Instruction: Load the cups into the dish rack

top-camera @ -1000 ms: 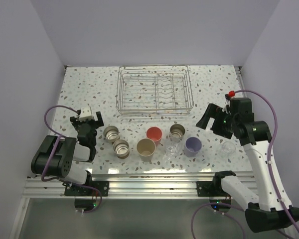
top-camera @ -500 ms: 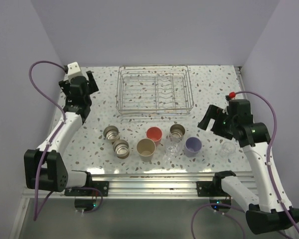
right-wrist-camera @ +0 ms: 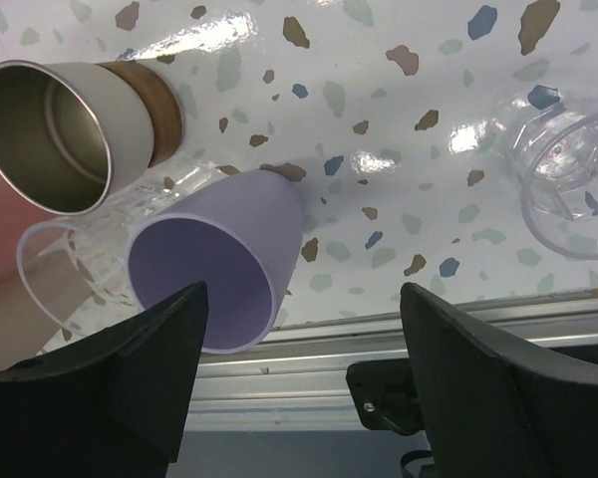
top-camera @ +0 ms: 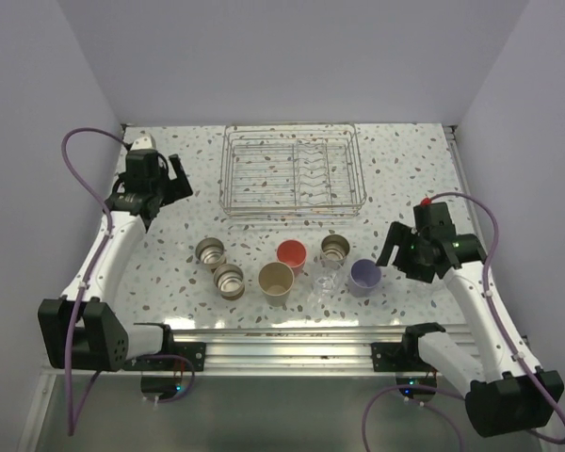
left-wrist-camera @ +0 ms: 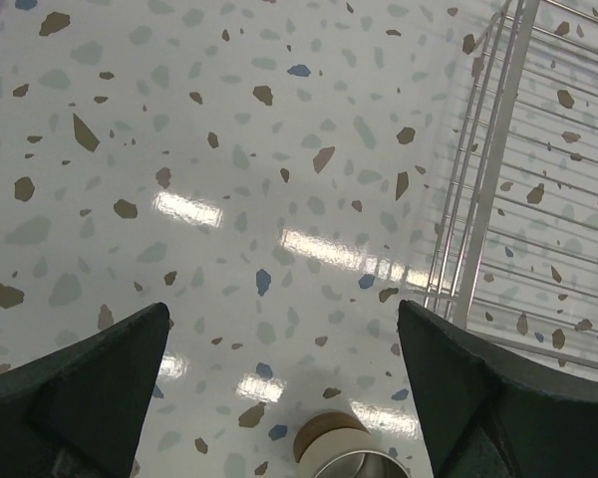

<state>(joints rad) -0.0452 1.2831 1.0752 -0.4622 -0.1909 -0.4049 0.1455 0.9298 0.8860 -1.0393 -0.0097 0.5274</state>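
Note:
The silver wire dish rack [top-camera: 292, 169] stands empty at the far middle; its left wall shows in the left wrist view [left-wrist-camera: 498, 149]. Near the front stand three metal cups [top-camera: 210, 251] [top-camera: 229, 280] [top-camera: 335, 248], a red cup [top-camera: 291, 253], a tan cup [top-camera: 276, 281], a clear cup [top-camera: 327, 278] and a lavender cup [top-camera: 364, 275]. My left gripper [top-camera: 153, 188] is open and empty above the table left of the rack, with a metal cup [left-wrist-camera: 344, 453] below it. My right gripper [top-camera: 402, 256] is open and empty just right of the lavender cup [right-wrist-camera: 219, 259].
A second clear cup [right-wrist-camera: 563, 174] stands to the right of the lavender cup, under my right arm. The metal cup [right-wrist-camera: 70, 124] and the clear cup [right-wrist-camera: 60, 269] crowd the lavender cup's left side. The table's front rail [right-wrist-camera: 379, 344] is close by.
My left arm swung from the near left corner up to the far left, then settled beside the rack. My right gripper moved nearer and lower, toward the lavender cup.

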